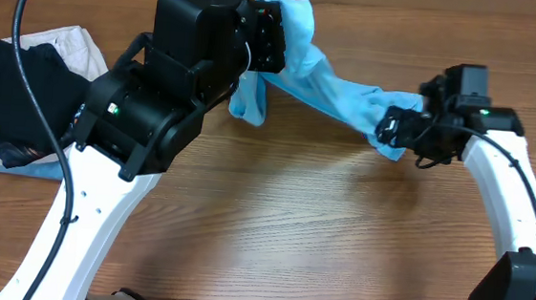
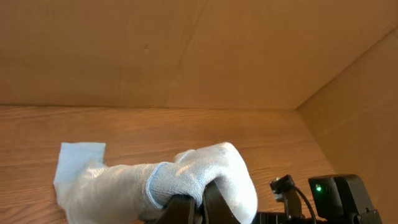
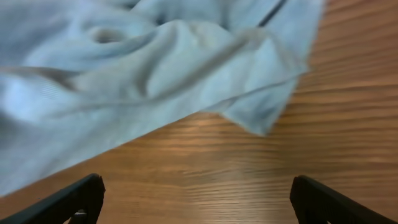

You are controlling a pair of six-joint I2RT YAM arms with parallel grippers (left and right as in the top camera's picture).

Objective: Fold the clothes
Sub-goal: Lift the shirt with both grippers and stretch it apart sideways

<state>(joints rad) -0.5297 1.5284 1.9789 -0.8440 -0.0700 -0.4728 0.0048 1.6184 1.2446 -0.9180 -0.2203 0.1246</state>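
Here the left gripper [image 1: 277, 38], arm reaching far forward, pinches the shirt [image 1: 335, 86]; the right gripper [image 1: 390, 131] sits low at the shirt's other end, fingers spread.

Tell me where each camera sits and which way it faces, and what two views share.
Overhead: above the table, looking down; shows both arms, the left hand and right hand at the ends of the T-shirt.
Left wrist: on the left arm, looking along its fingers toward the wall; they pinch the T-shirt.
Right wrist: on the right arm, looking down at the table; its fingers spread wide, the T-shirt beyond them.
Shared: all three show the T-shirt; left wrist and overhead both show the right arm.
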